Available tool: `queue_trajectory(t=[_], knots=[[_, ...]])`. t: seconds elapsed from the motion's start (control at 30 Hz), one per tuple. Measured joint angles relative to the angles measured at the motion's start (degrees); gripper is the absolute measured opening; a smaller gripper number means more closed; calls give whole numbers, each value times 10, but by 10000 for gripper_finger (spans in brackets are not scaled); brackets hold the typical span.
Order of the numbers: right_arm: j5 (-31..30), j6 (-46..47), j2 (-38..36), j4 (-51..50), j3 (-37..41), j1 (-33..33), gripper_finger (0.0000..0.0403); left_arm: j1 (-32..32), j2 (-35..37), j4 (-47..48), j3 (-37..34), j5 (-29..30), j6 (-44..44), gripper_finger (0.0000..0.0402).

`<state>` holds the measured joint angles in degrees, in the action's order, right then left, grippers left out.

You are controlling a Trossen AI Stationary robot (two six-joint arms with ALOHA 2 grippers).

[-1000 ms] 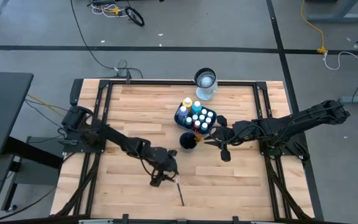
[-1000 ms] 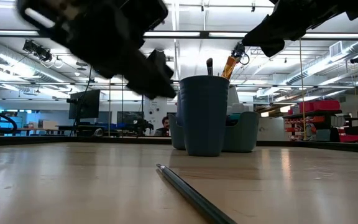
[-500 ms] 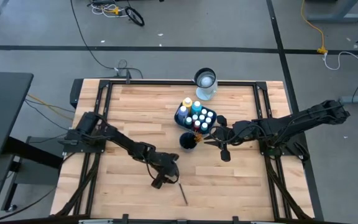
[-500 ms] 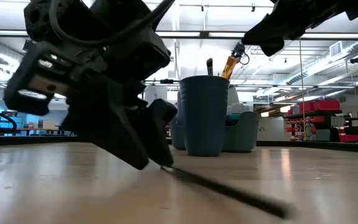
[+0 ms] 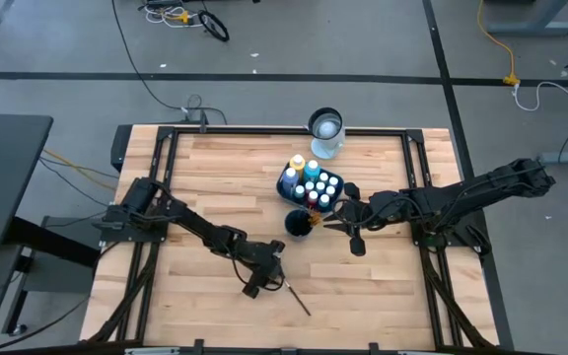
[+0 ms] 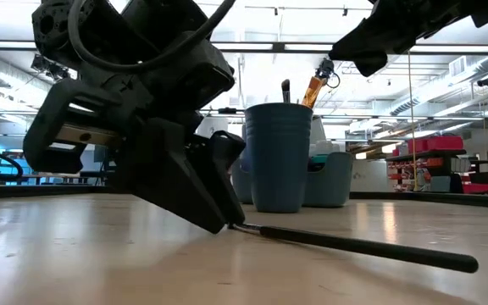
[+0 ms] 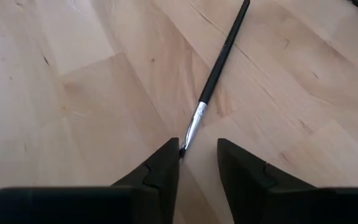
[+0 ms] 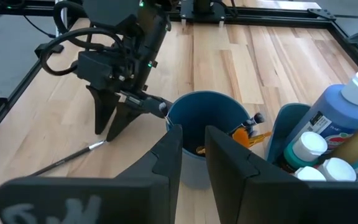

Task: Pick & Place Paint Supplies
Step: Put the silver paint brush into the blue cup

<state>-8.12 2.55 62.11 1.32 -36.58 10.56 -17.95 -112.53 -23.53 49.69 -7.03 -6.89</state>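
Observation:
A thin dark-handled brush (image 5: 297,299) lies flat on the table near its near edge, and its silver ferrule (image 7: 193,122) points at my left gripper (image 7: 197,155). That gripper is open, fingertips down at the table, with the bristle tip between them. My right gripper (image 8: 193,146) is open and hangs just above the blue cup (image 8: 207,118), which holds brushes with their bristles up. Small pale paint bottles and a yellow one stand in a blue caddy (image 5: 311,183) behind the cup. My left gripper meets the brush only at its bristle tip (image 7: 182,151), which lies against the inner side of one finger (image 7: 166,167). The other finger stands apart from it. The fingers slant down from the table's left. The brush lies flat, its handle reaching away toward the right.
A clear glass jar (image 5: 325,133) stands at the far edge behind the caddy. A dark metal frame (image 5: 264,131) runs round the tabletop. Bare wood stretches left of the cup and along the near edge. People and shelving show in the room beyond.
My left gripper has come down to the tabletop at the brush's bristle end. The brush has swung round on the table. Its handle end has moved toward the right edge, while the bristle end has stayed by the finger. My right arm has kept still.

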Motion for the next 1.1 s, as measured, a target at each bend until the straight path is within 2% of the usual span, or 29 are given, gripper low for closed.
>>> queue_trajectory(t=[0.23, 0.43, 0.67, 0.97, 1.1], knots=[[0, 0, 0, 0, 0, 0, 72, 9, -1, -3, 0, 25, -9, 71], [0, 0, 0, 0, 0, 0, 72, 15, -1, -4, 0, 42, -11, 11], [0, -1, 0, 0, 0, 0, 72, 7, 17, -1, -1, 75, -23, 5], [0, -1, 0, 0, 0, 0, 72, -47, 162, 23, 1, 208, -151, 4], [0, -1, 0, -2, 0, 0, 72, -78, 231, 37, 1, 295, -241, 4]])
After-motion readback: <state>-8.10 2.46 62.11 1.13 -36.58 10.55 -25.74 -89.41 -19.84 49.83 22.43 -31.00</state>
